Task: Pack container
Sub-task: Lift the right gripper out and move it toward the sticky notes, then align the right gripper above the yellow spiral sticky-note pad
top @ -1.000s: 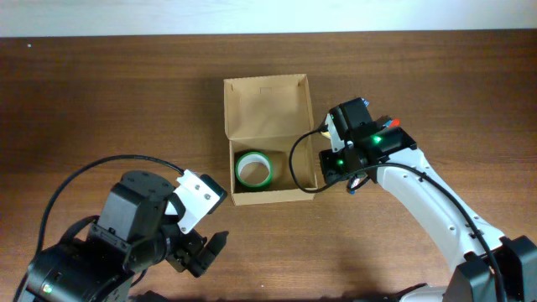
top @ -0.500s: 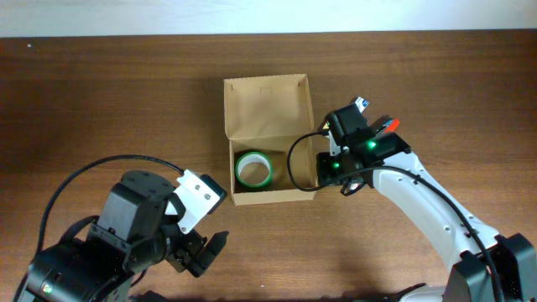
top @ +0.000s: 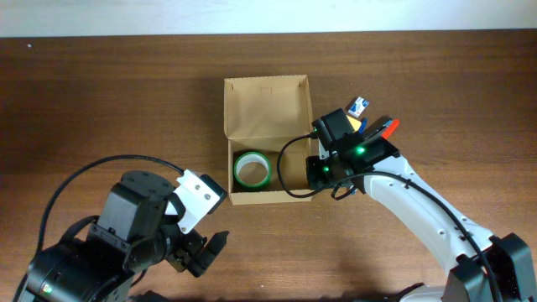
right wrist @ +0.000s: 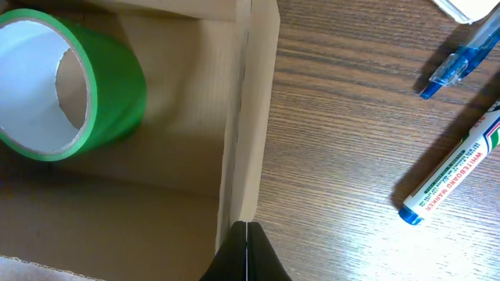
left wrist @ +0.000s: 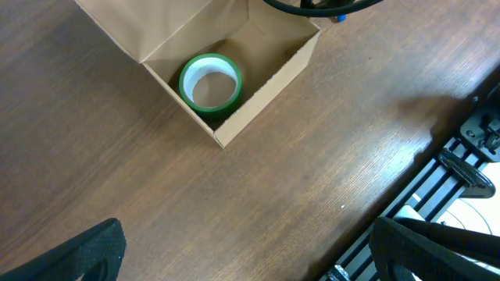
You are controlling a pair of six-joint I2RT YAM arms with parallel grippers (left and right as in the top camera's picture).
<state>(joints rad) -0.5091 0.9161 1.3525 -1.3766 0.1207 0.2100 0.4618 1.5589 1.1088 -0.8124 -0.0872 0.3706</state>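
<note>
The container (top: 289, 172) is a tan cardboard box standing open in mid-table, its flap lid (top: 267, 105) laid back on the far side. A green tape roll (top: 252, 169) lies in its left half. My right gripper (top: 315, 168) is shut and holds nothing. In the right wrist view its tips (right wrist: 247, 228) sit right at the top edge of the box's right wall (right wrist: 250, 117), with the tape roll (right wrist: 78, 86) to the left inside. My left gripper (top: 205, 247) hangs open over bare table in front of the box (left wrist: 266, 74), with nothing between its fingers (left wrist: 86, 254).
On the table right of the box lie a blue pen (right wrist: 461, 66) and a white marker with a blue end (right wrist: 453, 176). From overhead, a red object (top: 386, 127) shows beside my right arm. The table's front edge and a metal frame (left wrist: 461, 164) are near the left gripper.
My right arm has moved left, bringing the shut gripper from beside the box onto its right wall. The left arm, box and tape roll have not moved.
</note>
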